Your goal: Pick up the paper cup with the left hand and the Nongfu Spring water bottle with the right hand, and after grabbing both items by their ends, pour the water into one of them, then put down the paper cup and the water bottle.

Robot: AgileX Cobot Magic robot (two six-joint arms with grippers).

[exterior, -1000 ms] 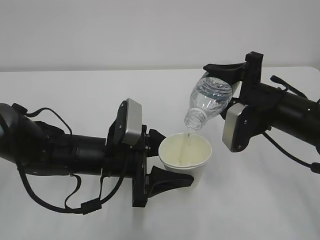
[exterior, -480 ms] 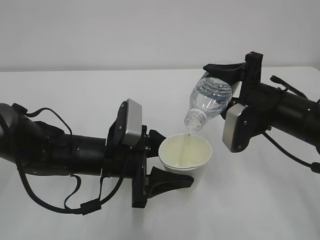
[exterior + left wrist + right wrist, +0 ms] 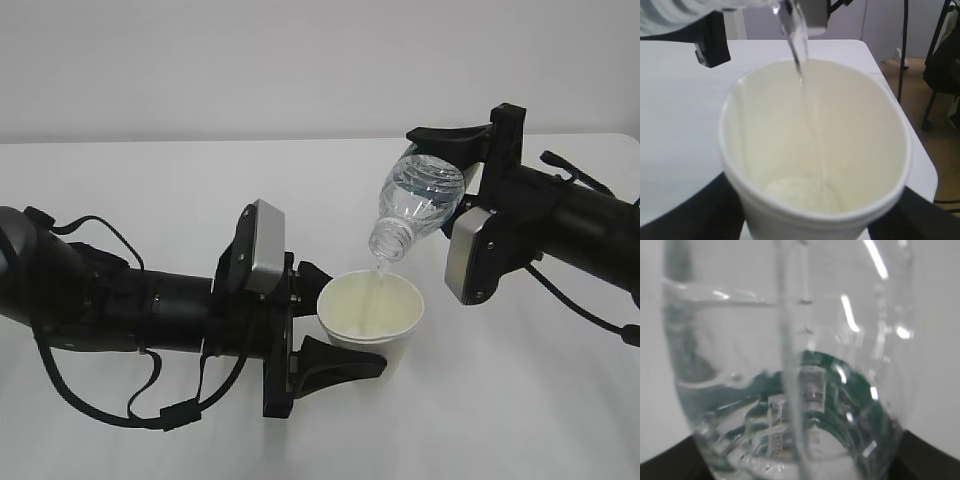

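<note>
Clear water [image 3: 376,277] streams from the tilted bottle [image 3: 418,200], clamped in the right fingers [image 3: 450,165], into the cup [image 3: 370,312] gripped directly beneath by the left fingers [image 3: 335,320], catching everything.

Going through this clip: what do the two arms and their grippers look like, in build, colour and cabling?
Both arms are black, each ending in a black two-finger gripper. The left gripper and the right gripper each have a grey-silver rounded block mounted at the wrist. Loose black cables loop along and beneath both arms. No markings are legible.
</note>
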